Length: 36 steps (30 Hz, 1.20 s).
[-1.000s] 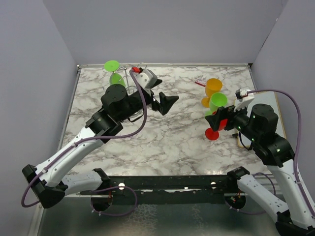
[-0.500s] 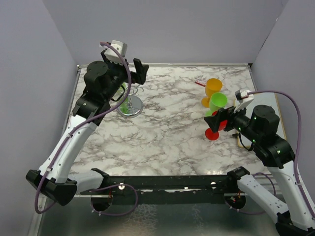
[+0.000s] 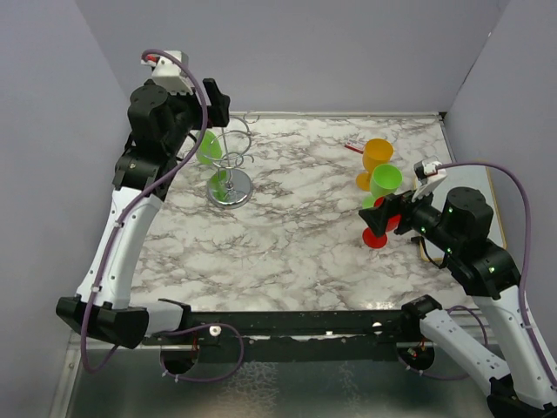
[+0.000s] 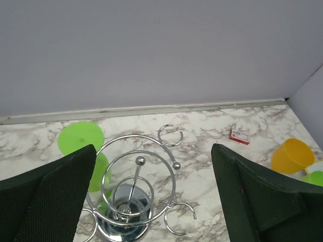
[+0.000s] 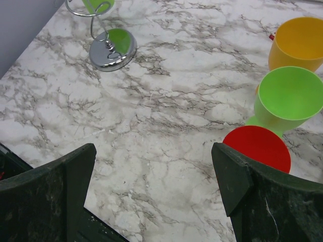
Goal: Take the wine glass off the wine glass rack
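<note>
Glass, green, hangs on the rack foot up and bowl down, long axis roughly upright. It sits below the left hand, off toward its left finger, which covers part of the bowl; the stem is hard to make out. That hand gapes fully and holds nothing, while the right hand, equally wide and empty, hovers well apart over the surface, a red cup beside its right finger.
</note>
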Each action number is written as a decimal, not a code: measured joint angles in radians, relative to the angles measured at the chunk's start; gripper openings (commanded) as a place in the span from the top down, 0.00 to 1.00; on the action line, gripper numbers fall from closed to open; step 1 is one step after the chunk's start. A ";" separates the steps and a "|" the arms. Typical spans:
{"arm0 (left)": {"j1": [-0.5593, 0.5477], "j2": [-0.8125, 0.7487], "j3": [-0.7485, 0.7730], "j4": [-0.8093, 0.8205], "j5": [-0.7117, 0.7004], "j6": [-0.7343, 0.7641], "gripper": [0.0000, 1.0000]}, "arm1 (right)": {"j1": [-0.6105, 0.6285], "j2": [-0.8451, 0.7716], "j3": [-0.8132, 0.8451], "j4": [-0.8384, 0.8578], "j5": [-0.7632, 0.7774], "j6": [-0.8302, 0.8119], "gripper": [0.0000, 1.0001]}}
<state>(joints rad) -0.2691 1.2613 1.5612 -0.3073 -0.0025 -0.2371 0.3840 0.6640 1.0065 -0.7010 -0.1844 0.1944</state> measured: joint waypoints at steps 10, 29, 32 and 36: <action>0.294 0.131 -0.008 -0.003 0.119 -0.172 0.03 | 0.000 -0.017 -0.015 0.006 -0.015 0.003 0.00; 0.475 0.337 -0.220 0.340 0.493 -0.547 0.15 | 0.000 -0.016 -0.015 0.014 -0.039 0.003 0.00; 0.475 0.362 -0.223 0.365 0.500 -0.566 0.23 | 0.000 -0.016 -0.015 0.014 -0.039 0.003 0.00; 0.475 0.406 -0.223 0.410 0.534 -0.600 0.30 | 0.000 -0.011 -0.015 0.020 -0.039 0.003 0.00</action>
<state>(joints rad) 0.2062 1.6669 1.3384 0.1024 0.5320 -0.8375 0.3840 0.6533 0.9916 -0.6811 -0.2234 0.1974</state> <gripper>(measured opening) 0.755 0.997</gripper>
